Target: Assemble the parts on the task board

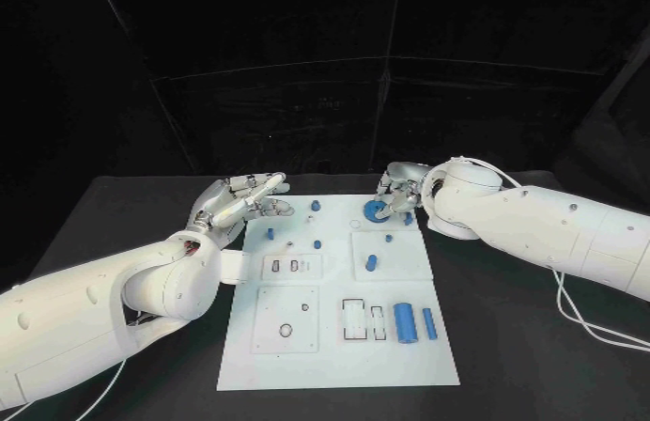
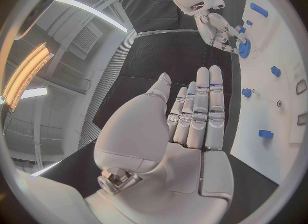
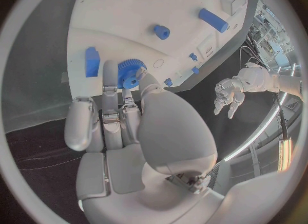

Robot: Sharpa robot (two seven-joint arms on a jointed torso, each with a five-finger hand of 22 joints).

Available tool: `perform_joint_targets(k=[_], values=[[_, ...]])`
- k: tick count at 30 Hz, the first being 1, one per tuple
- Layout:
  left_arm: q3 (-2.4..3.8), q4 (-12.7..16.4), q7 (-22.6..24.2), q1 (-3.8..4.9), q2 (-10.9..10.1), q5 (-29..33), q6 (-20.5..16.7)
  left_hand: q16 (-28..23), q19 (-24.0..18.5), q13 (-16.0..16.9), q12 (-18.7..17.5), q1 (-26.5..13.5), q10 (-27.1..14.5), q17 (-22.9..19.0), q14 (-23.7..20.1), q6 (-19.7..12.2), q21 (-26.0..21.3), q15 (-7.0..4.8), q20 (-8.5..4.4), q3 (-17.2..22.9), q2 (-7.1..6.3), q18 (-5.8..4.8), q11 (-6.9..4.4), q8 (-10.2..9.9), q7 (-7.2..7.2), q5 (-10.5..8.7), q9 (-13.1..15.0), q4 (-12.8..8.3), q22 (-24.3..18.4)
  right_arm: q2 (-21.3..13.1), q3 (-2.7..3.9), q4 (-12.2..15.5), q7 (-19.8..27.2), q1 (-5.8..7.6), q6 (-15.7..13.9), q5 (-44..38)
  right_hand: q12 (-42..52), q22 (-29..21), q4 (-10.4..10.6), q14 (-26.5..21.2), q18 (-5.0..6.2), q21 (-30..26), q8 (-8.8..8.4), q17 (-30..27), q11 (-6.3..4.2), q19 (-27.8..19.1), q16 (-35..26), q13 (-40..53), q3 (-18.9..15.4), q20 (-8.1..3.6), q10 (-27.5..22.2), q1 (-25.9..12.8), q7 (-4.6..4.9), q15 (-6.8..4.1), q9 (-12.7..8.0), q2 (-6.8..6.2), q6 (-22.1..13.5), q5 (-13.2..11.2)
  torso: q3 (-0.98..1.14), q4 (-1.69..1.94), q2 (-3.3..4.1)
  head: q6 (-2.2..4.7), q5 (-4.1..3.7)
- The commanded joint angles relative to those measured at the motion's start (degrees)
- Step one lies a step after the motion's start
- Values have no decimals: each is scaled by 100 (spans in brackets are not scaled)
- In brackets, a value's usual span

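Board: the flat white plastic task board is lying in the middle of the black tabletop.
Right hand: the silver right hand is reaching over the far right part of the board and pinching a round blue toothed gear between its fingertips.
Gear place: the gear is sitting low at the board's far end; I cannot tell if it is already on its peg or just above it.
Left hand: the silver left hand is hanging in the air by the board's far left corner, fingers straight and close together, holding nothing.
Looks done: a few small blue pegs are standing up near the far end of the board, so I am guessing those are already in.
Still lying loose: a fat blue cylinder and a thin blue rod are lying side by side on the near right part of the board.
Also on the board: a short blue bar is standing upright on the raised square in the middle right.
Empty holes: some rectangle slots and a ring mark are waiting with nothing in them.
How far: I am thinking the job is about partway, with the gear step going on now and the bigger pieces still left.
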Motion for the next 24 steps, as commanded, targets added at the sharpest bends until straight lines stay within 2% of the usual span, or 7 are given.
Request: perform_joint_targets(k=[1,4,8,12,15,20,24], values=[[6,7,11,10,6,-28,71,-6,21,-5,-17,8,-20,5,6,5,40,-11,10,-16,29,23,-5,-24,-12,25,-1,-32,7,12,-8,7,-49,-4,101,-33,38,14,-5,114,-109,24,25,10,-6,42,-26,458,53,-1,48,15,-6,5,6,80,73,-1,-1,7,2,2,-6],[6,6,11,10,3,-28,70,-6,21,-5,-17,8,-20,5,6,5,40,-11,10,-16,29,23,-5,-24,-12,25,-1,-32,7,14,-8,21,-36,-5,-10,-108,57,25,-39,111,-110,31,49,13,-23,46,-33,490,136,-11,69,60,-23,-8,8,149,172,-6,-2,4,2,-1,-4],[6,7,11,10,3,-28,73,-6,21,-5,-17,8,-20,5,6,5,40,-11,10,-16,29,23,-5,-24,-12,25,-1,-32,7,9,-8,96,51,-8,-333,-349,172,101,-151,96,-124,67,113,16,-79,82,-50,658,356,-41,191,215,-91,-47,23,270,410,-78,-2,2,0,-1,-2],[6,8,12,10,5,-28,73,-6,21,-5,-17,8,-20,5,6,5,40,-11,10,-16,29,23,-5,-24,-12,25,-1,-32,7,0,-8,215,169,-17,-691,-481,239,165,-180,97,-137,98,132,22,-118,115,-56,755,478,-67,265,199,-139,-70,31,295,575,-144,-1,0,0,3,3],[6,11,12,10,4,-28,72,-6,21,-5,-17,8,-20,5,6,5,40,-11,10,-16,29,23,-5,-24,-12,25,-1,-32,7,-19,-8,342,227,-22,-904,-570,258,204,-199,96,-145,116,118,25,-130,134,-59,785,540,-77,288,188,-153,-79,28,294,620,-115,0,6,0,11,5],[6,23,12,10,-10,-28,70,-9,19,-5,-23,17,-21,16,4,6,43,-11,9,-10,36,23,-4,-28,-10,25,-2,-44,9,-74,-8,670,314,-27,-1230,-673,268,268,-244,96,-158,149,45,33,-137,166,-70,812,704,-90,306,121,-157,-88,9,226,678,109,-8,13,-4,16,20],[6,42,11,10,-27,-28,71,-9,19,-5,-23,17,-21,16,4,6,43,-11,9,-10,36,23,-4,-28,-10,25,-2,-44,9,-33,-7,936,288,-28,-1404,-836,267,306,-240,100,-166,166,11,38,-135,184,-72,816,758,-90,309,58,-155,-86,2,191,690,134,-13,24,-5,23,43]])
